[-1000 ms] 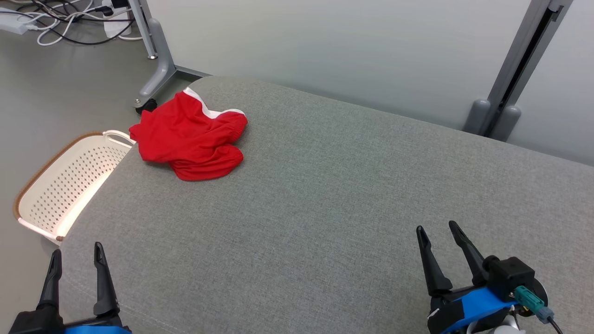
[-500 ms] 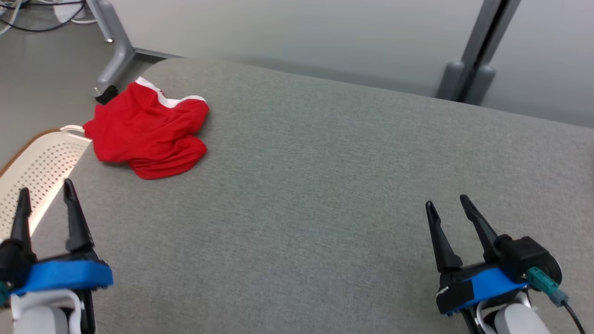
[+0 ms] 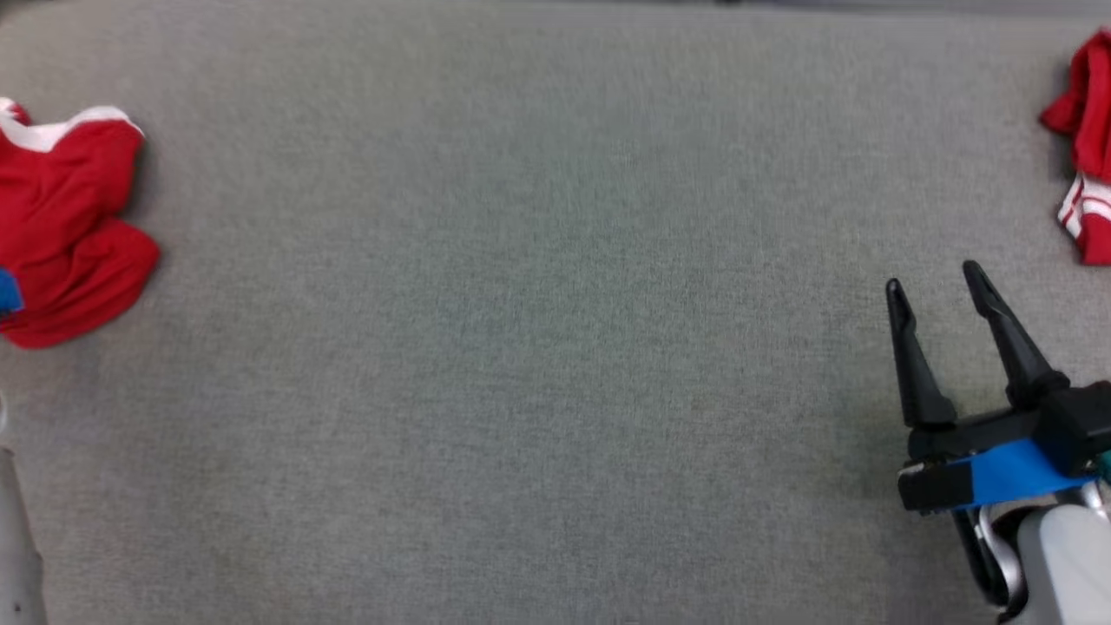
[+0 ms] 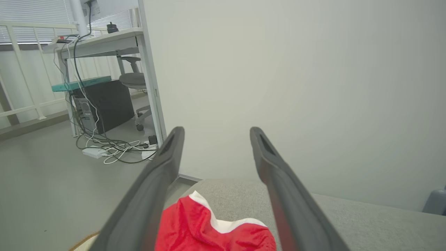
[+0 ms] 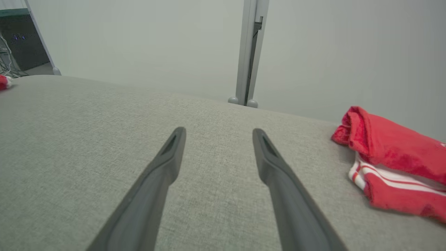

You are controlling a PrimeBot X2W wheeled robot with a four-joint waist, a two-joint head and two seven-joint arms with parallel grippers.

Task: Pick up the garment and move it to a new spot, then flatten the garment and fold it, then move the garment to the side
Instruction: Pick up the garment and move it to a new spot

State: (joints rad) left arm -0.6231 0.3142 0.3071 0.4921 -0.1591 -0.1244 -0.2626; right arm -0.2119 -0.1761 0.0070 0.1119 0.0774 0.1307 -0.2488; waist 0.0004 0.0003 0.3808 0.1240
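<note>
Lying crumpled, red white-trimmed garment

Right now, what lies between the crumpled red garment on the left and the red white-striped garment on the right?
Only bare grey upholstery separates the crumpled red garment from the striped red garment, in the head view.

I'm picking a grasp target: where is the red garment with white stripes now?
The striped garment lies on the grey cushion at the head view's right edge, up and right of the open right gripper, not touching it.
</note>
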